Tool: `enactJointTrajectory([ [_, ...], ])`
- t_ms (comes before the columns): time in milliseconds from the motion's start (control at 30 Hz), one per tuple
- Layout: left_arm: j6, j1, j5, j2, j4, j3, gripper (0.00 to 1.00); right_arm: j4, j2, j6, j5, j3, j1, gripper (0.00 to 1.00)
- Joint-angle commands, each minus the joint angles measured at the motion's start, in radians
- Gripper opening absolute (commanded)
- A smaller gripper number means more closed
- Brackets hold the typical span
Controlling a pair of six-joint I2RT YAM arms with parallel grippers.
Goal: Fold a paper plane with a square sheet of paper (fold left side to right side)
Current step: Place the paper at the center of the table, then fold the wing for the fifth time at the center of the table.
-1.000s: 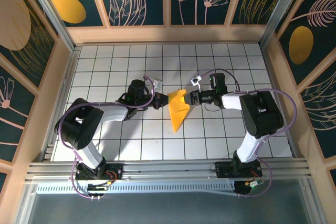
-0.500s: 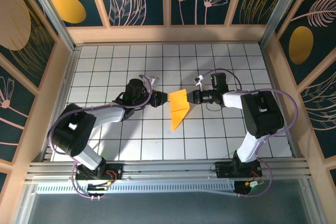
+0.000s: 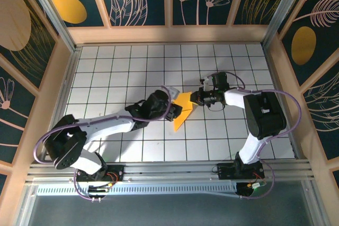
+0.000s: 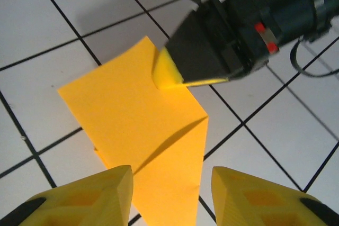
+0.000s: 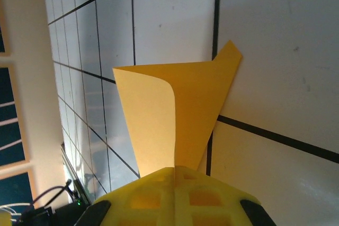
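Observation:
The yellow-orange sheet of paper (image 3: 183,114) lies on the white grid table, folded into a pointed paper plane shape whose tip points toward the near edge. In the left wrist view the paper (image 4: 143,125) shows a diagonal crease. My left gripper (image 3: 175,110) hovers over its left part, and in its own view the left gripper (image 4: 169,183) is open, with paper below the gap. My right gripper (image 3: 195,98) is shut on the paper's far right corner. The right gripper (image 5: 188,175) pinches a flap of the paper (image 5: 185,99) that curls upward. The right gripper's fingertips (image 4: 183,72) show as black with a yellow pad.
The white grid table (image 3: 116,67) is boxed in by wooden walls (image 3: 169,33) at the back and both sides. An aluminium rail (image 3: 169,170) with both arm bases runs along the near edge. Cables loop beside the right wrist (image 3: 228,78).
My left arm has swung right and nearer, its gripper opening over the paper's left part. My right gripper has closed on the paper's far corner, and the paper has tilted slightly.

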Motion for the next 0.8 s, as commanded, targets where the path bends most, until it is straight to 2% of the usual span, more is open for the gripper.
enactJointTrajectory([
  [0,0.020,-0.080,-0.179,0.086,-0.168,0.091,0.45,-0.035,-0.011,0.062,0.019,0.030,0.007,0.00],
  [133,0.008,-0.162,-0.273,0.219,-0.267,0.210,0.48,-0.041,-0.006,0.069,0.029,0.039,0.007,0.00],
  [333,-0.019,-0.221,-0.401,0.375,-0.398,0.340,0.52,-0.057,0.003,0.066,0.035,0.055,0.008,0.00],
  [500,-0.035,-0.228,-0.481,0.443,-0.458,0.389,0.55,-0.053,0.008,0.070,0.036,0.055,0.009,0.00],
  [767,-0.059,-0.228,-0.506,0.492,-0.453,0.399,0.54,-0.056,0.016,0.069,0.042,0.056,0.012,0.00],
])
